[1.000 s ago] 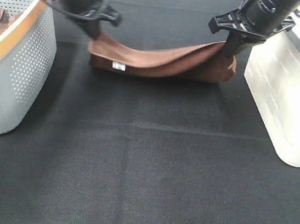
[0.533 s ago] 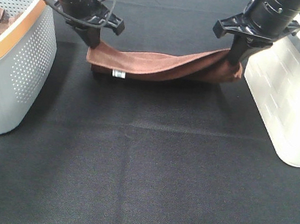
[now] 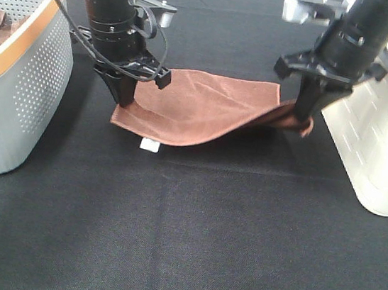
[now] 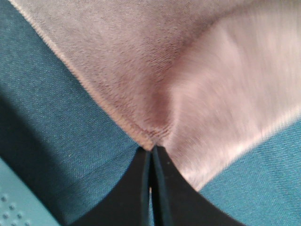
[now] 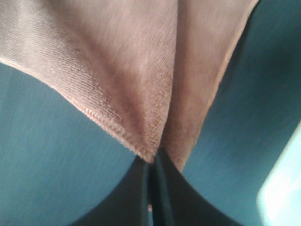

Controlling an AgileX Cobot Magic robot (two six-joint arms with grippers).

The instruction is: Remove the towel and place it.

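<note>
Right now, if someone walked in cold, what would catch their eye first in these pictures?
The reddish-brown microfibre towel, stretched mid-table between two black arms, the left gripper and right gripper each pinching a corner. Next, the grey perforated basket with an orange rim at far left and the white bin at far right.

A: What does the towel (image 3: 206,107) look like?

B: Reddish-brown microfibre with a stitched hem; a small white tag (image 3: 149,144) hangs at its near edge.

A: Its pose?

B: Opened out, sagging in the middle. Both near corners are lifted, each pinched to a point. The right side is folded and creased.

A: Where?

B: Mid-table on the black cloth (image 3: 182,236).
</note>
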